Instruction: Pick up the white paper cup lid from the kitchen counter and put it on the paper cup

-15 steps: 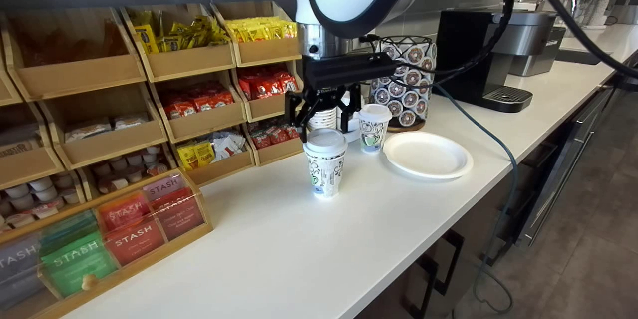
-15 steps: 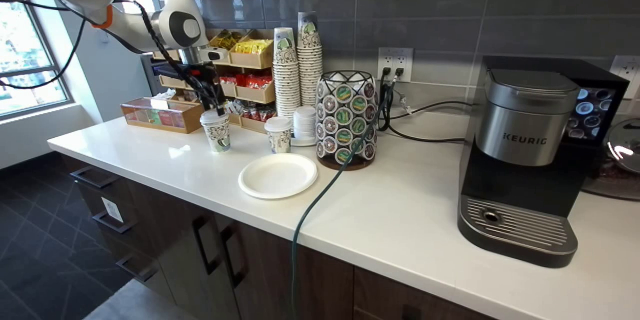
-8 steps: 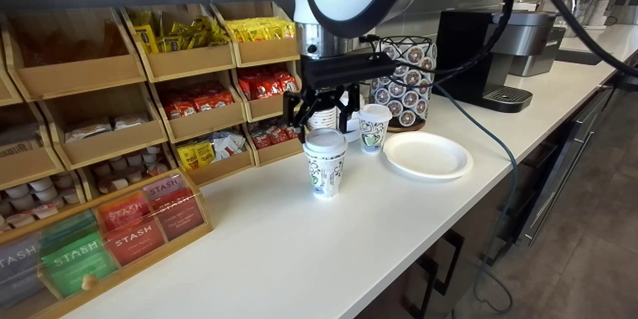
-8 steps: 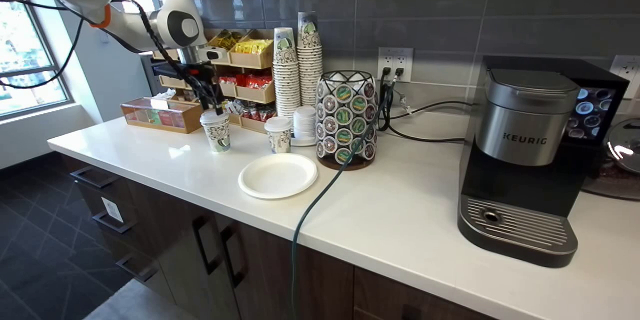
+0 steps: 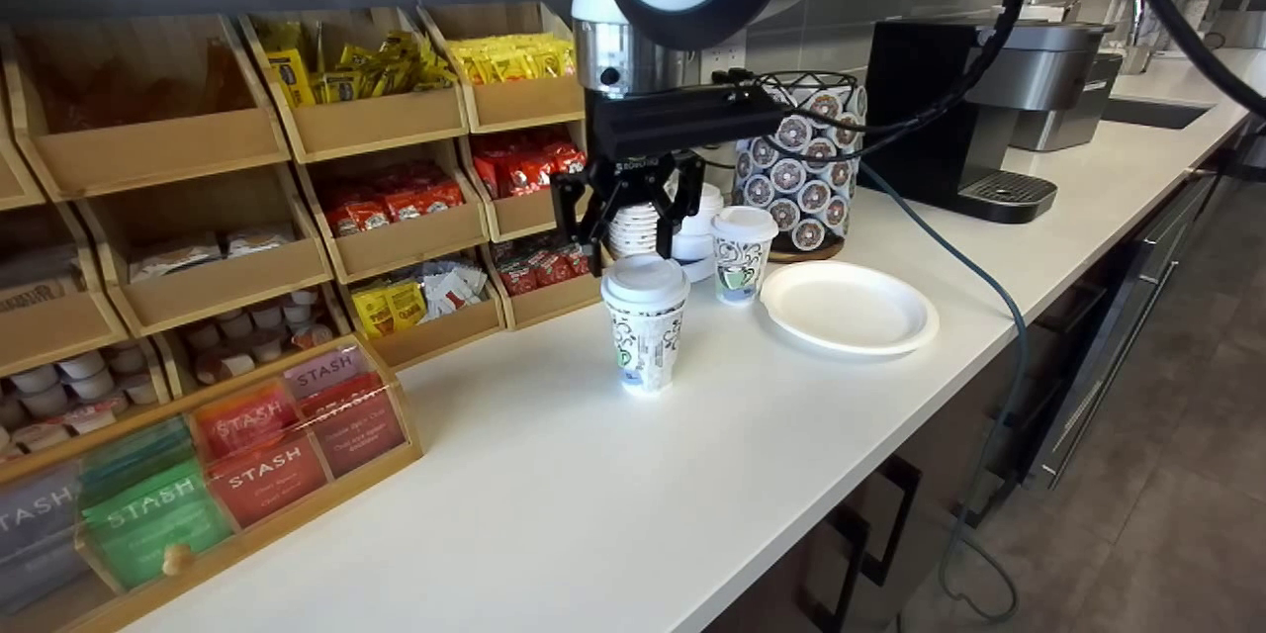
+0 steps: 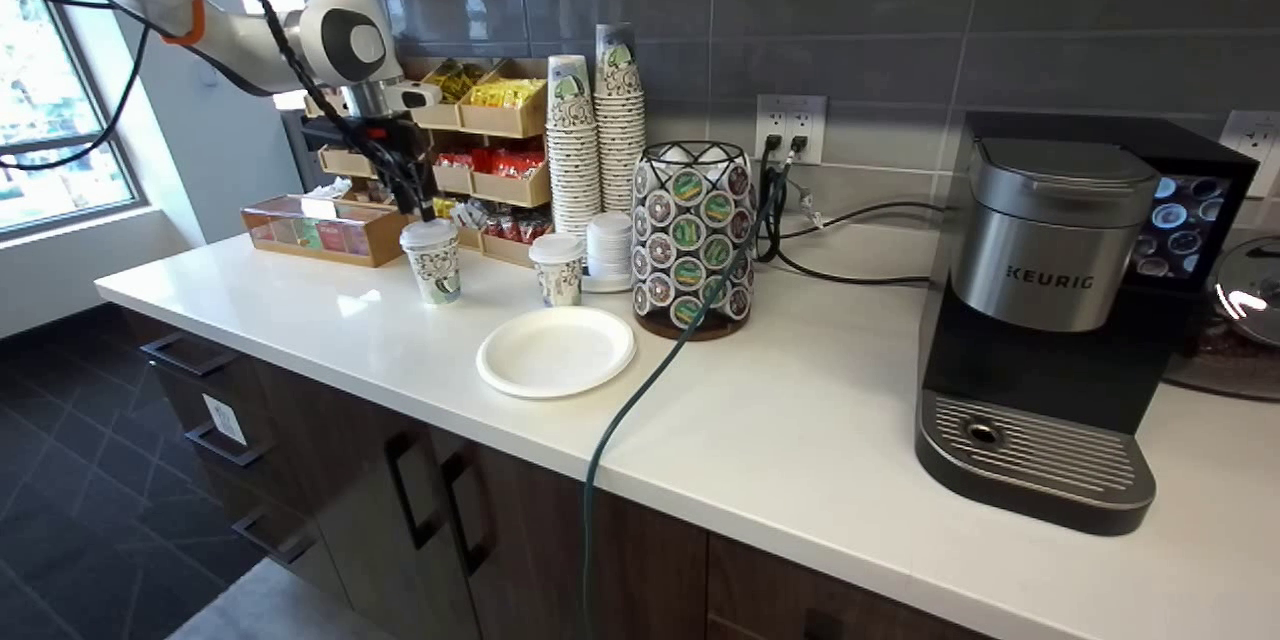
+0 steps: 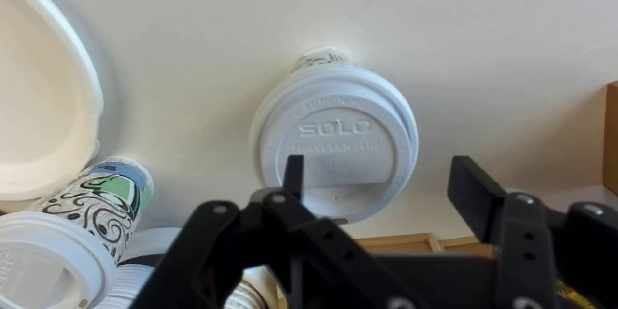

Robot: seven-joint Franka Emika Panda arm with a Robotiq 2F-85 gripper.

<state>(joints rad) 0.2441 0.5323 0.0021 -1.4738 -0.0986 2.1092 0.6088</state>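
The white paper cup lid (image 5: pixel 646 283) sits on the mouth of the paper cup (image 5: pixel 646 351), which stands upright on the kitchen counter (image 5: pixel 554 514). Both exterior views show the lid (image 6: pixel 430 235) and cup (image 6: pixel 438 275). In the wrist view the lid (image 7: pixel 338 130) faces me with raised lettering and hides most of the cup (image 7: pixel 322 58). My gripper (image 5: pixel 630 252) is open and empty, just above and behind the lid. In the wrist view the gripper (image 7: pixel 378 164) has its fingers wide apart, one overlapping the lid and one to its right.
A second lidded cup (image 5: pixel 742 257) and a white plate (image 5: pixel 851 307) stand nearby. Behind are a lid stack (image 6: pixel 608 245), tall cup stacks (image 6: pixel 573 160), a pod rack (image 6: pixel 690 240) and wooden packet bins (image 5: pixel 386 218). A tea box (image 5: pixel 247 485) and coffee maker (image 6: pixel 1040 320) flank the area.
My gripper has risen a little and drawn back from the lid, moving slightly left in both exterior views. It has closed a little. The cup and lid have not moved.
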